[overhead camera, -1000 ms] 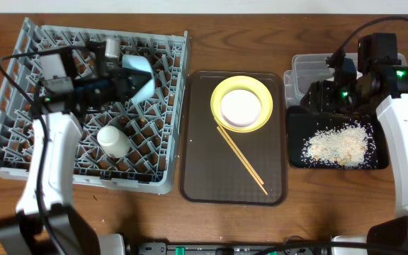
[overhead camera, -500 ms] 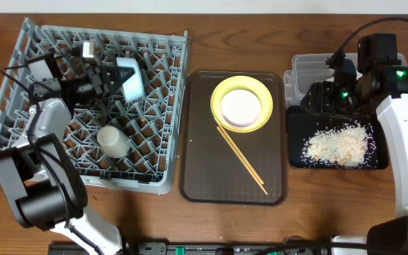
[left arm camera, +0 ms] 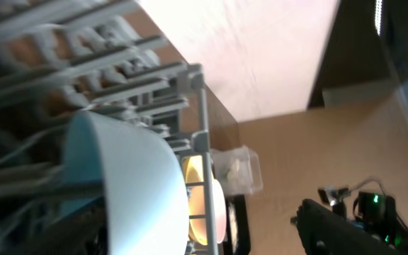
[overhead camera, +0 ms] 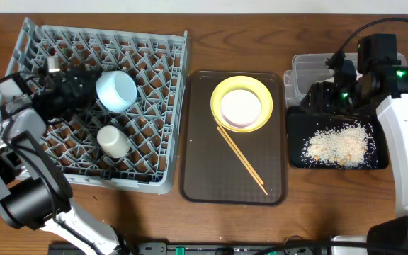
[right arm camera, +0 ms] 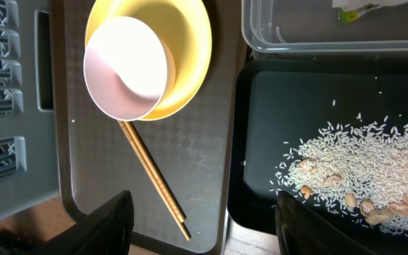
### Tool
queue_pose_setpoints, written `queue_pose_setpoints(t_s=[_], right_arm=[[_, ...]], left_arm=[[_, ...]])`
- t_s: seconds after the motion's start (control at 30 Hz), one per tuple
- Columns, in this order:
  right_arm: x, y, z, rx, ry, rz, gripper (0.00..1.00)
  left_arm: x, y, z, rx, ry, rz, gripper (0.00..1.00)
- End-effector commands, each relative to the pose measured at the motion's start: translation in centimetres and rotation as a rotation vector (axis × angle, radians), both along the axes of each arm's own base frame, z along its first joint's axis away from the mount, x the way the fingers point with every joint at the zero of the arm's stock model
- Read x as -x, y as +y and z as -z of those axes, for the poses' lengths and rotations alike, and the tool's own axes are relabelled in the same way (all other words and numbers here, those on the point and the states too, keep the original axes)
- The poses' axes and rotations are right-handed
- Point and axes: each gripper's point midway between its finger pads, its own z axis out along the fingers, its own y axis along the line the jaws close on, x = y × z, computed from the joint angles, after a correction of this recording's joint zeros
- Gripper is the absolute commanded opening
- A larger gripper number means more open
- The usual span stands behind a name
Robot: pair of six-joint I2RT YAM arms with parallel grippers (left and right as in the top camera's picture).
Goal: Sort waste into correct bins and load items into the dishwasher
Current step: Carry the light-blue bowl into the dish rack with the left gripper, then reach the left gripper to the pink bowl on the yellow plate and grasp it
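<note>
Two of four dishes racked so far. Nearest the table's (overhead camera: pixel 211 35) front edge: cup (overhead camera: pixel 112 141) lying among the pegs of the rack (overhead camera: pixel 178 113), chopsticks (overhead camera: pixel 241 157) loose on the brown tray (overhead camera: pixel 204 170), rice (overhead camera: pixel 335 145) spread in the black tray (overhead camera: pixel 296 159). Further back: white bowl (overhead camera: pixel 241 108) nested in the plate (overhead camera: pixel 222 91), neither loaded yet. Level with them, blue bowl (overhead camera: pixel 116 90) now tilted on its edge in the rack, no longer carried as a second ago. Left gripper (overhead camera: pixel 83 88) at its left side, touching or just beside the rim; jaw spread not readable in either view. Probably a release, leaving white bowl and plate to fetch. Farthest: right gripper (right arm camera: pixel 202 205) spread wide and empty, hovering above the join of black tray and tub (overhead camera: pixel 303 71).
</note>
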Motion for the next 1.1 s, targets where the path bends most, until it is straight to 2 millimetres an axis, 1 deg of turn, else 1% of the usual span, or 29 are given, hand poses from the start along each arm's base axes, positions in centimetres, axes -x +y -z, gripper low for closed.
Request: queue_pose_setpoints(t_s=[0.0, 0.1, 0.2, 0.27, 0.37, 0.43, 0.53, 0.6, 0.63, 0.7, 0.73, 0.77, 0.8, 0.83, 0.87, 0.93, 0.97, 1.0, 1.03, 1.07], right_arm=[[-0.1, 0.0, -1.3, -0.003, -0.036, 0.003, 0.62], [-0.1, 0.0, -1.3, -0.003, -0.037, 0.002, 0.62], [-0.1, 0.0, -1.3, -0.002, -0.037, 0.002, 0.62], [-0.1, -0.1, -1.3, 0.0, -0.037, 0.003, 0.62], [-0.1, -0.1, -1.3, 0.001, -0.037, 0.002, 0.62], [-0.1, -0.1, -1.3, 0.003, -0.039, -0.004, 0.62], [-0.1, -0.1, -1.3, 0.002, -0.039, -0.004, 0.62], [-0.1, -0.1, -1.3, 0.002, -0.039, -0.003, 0.62], [-0.1, -0.1, -1.3, 0.002, -0.039, -0.004, 0.63], [-0.1, -0.1, -1.3, 0.003, -0.039, -0.004, 0.63], [-0.1, -0.1, -1.2, 0.004, -0.038, -0.003, 0.65], [0.0, -0.1, -1.2, 0.007, -0.035, -0.002, 0.67], [0.0, -0.2, -1.2, 0.007, -0.031, -0.001, 0.76], [0.1, -0.2, -1.1, 0.01, -0.03, 0.0, 0.8], [0.1, -0.4, -1.1, 0.018, -0.028, 0.003, 0.82], [0.1, -0.8, -0.9, 0.042, -0.025, 0.01, 0.83], [0.1, -1.1, -0.9, 0.058, -0.024, 0.016, 0.86], [0.1, -1.4, -0.8, 0.074, -0.022, 0.021, 0.95], [0.1, -1.8, -0.7, 0.098, -0.019, 0.037, 0.99], [0.1, -2.3, -0.6, 0.113, -0.016, 0.057, 0.99]], left_arm=[[0.3, 2.6, 0.9, -0.017, 0.055, -0.085, 0.88], [0.7, 3.6, 0.9, -0.012, 0.072, -0.114, 0.88], [0.9, 4.0, 0.4, -0.045, 0.091, -0.148, 0.89], [1.0, 4.3, 0.1, -0.112, 0.11, -0.183, 0.89], [1.5, 4.7, -0.2, -0.258, 0.163, -0.254, 0.89], [2.0, 4.3, -0.8, -0.341, 0.179, -0.271, 0.9], [2.9, 2.8, -2.1, -0.471, 0.204, -0.276, 0.9], [3.7, 1.3, -2.5, -0.557, 0.242, -0.277, 0.9], [4.0, 0.1, -2.8, -0.591, 0.254, -0.264, 0.9], [4.9, -3.0, -3.4, -0.614, 0.263, -0.197, 0.91], [5.5, -5.0, -3.6, -0.615, 0.263, -0.149, 0.9], [6.0, -6.7, -3.9, -0.618, 0.259, -0.105, 0.91], [6.4, -8.4, -4.1, -0.623, 0.249, -0.062, 0.91], [6.5, -9.9, -4.3, -0.622, 0.236, -0.028, 0.91], [6.7, -11.1, -4.5, -0.627, 0.222, 0.004, 0.91], [7.2, -13.2, -4.4, -0.621, 0.214, 0.064, 0.91], [7.2, -14.3, -4.5, -0.623, 0.196, 0.094, 0.91], [7.2, -15.3, -4.4, -0.637, 0.183, 0.116, 0.91], [7.3, -16.1, -4.2, -0.664, 0.176, 0.13, 0.91], [7.3, -16.6, -3.9, -0.706, 0.179, 0.129, 0.91]])
